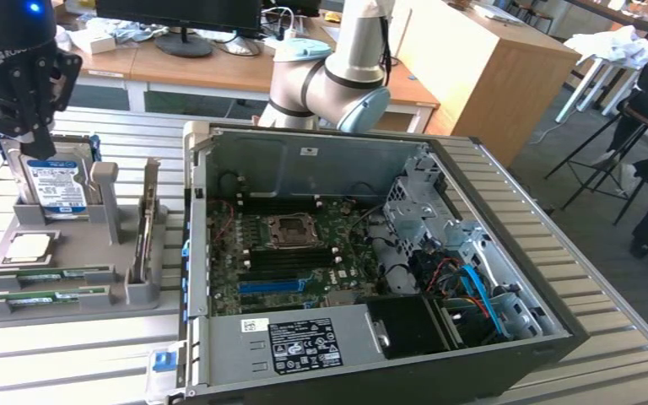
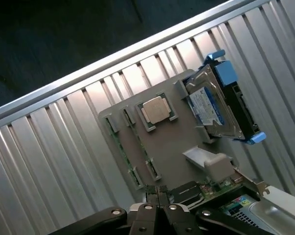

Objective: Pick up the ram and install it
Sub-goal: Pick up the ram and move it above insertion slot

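The gripper (image 1: 38, 145) hangs in the upper left of the exterior view, over the far end of a grey tray (image 1: 77, 316) that lies on the slatted metal table (image 1: 65, 363). In the wrist view the gripper (image 2: 157, 192) shows its two fingers pressed tip to tip, with nothing caught between them. Both sticks sit in the tray's front grooves at the lower left of the exterior view, one behind the other: the upper ram stick (image 1: 51, 273) and the lower ram stick (image 1: 43, 297). Each stands on its long edge between grey end brackets and is apart from the gripper. Just behind them a square silver processor (image 1: 29, 246) lies flat in its recess. Behind that, a hard drive (image 1: 56, 187) in a blue carrier stands upright (the gripper's tips overlap its top edge in the picture, and contact cannot be judged). The open computer case (image 1: 313, 160) fills the middle of the exterior view beside the tray, with the motherboard (image 1: 290, 253) exposed inside. The robot arm (image 1: 341, 80) rises behind the case at the upper centre.
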